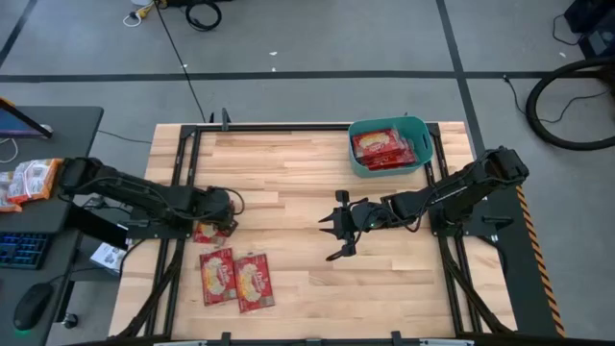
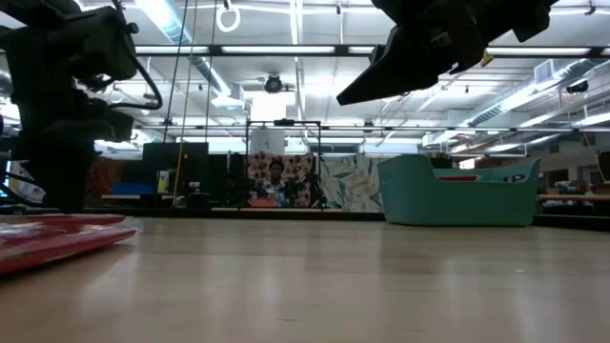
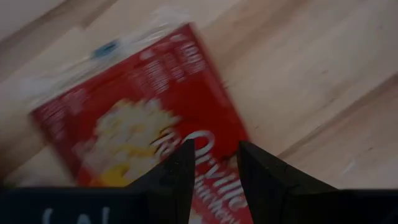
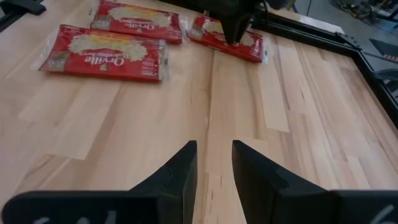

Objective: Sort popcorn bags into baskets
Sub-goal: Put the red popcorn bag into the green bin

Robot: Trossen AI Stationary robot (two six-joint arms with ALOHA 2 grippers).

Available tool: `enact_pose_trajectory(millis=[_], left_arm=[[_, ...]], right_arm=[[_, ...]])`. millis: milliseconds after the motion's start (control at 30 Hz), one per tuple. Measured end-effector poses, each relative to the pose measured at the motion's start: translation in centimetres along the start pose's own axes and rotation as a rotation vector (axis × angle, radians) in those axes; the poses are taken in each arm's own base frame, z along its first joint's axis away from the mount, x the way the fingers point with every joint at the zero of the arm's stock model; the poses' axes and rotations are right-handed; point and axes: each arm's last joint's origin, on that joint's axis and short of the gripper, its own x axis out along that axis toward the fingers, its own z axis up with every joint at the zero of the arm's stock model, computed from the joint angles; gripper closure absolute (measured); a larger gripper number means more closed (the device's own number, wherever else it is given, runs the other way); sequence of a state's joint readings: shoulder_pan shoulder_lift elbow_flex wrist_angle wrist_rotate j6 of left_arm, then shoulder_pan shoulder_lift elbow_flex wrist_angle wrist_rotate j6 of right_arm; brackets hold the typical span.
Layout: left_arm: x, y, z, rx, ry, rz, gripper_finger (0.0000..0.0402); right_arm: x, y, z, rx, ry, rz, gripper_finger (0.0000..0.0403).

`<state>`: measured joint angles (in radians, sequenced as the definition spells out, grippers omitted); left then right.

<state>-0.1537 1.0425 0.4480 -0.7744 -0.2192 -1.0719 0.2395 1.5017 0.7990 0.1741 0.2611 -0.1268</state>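
Note:
Three red popcorn bags lie flat near the table's left near corner. One bag (image 1: 208, 232) (image 3: 143, 124) lies under my left gripper (image 1: 227, 206) (image 3: 214, 168). The two others (image 1: 218, 274) (image 1: 255, 281) lie side by side nearer the near edge. My left gripper is open and points down over the first bag, both fingers over its printed face. The teal basket (image 1: 387, 146) (image 2: 457, 195) stands at the far right with red bags (image 1: 382, 147) inside. My right gripper (image 1: 336, 231) (image 4: 214, 165) is open and hovers above bare wood at the table's middle. My left gripper comes down from above at the bag's printed face (image 3: 214, 146), near the middle of one long edge. Its two fingers (image 3: 180, 171) stand apart near that edge. I cannot tell whether they touch the bag, which lies flat on the table.
Black frame rails (image 1: 183, 183) (image 1: 442, 192) run along the table's left and right sides. A side desk to the left holds an orange-and-white snack bag (image 1: 29, 181), a keyboard and a mouse. Bare wood (image 1: 288, 183) lies between bags and basket. A person (image 2: 276, 176) sits far behind.

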Motion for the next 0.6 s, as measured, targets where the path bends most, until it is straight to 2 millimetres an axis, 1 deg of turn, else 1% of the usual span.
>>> enact_pose_trajectory(millis=[200, 367, 500, 600], left_arm=[[1.9, -2.4, 0.9, 0.123, -0.065, -0.064, 0.0276], [3.3, -4.0, 1.9, 0.169, -0.155, -0.123, 0.0276], [3.9, -5.4, 3.3, 0.203, -0.258, -0.235, 0.0276], [3.7, -6.5, 4.4, 0.268, -0.360, -0.357, 0.0276]], right_arm=[[-0.2, 0.8, 0.3, -0.015, -0.024, 0.021, 0.0297], [-0.4, 1.4, 0.5, -0.023, -0.041, 0.038, 0.0297], [-0.4, 1.6, 0.5, -0.025, -0.047, 0.042, 0.0298], [-0.4, 1.5, 0.5, -0.024, -0.047, 0.033, 0.0298]])
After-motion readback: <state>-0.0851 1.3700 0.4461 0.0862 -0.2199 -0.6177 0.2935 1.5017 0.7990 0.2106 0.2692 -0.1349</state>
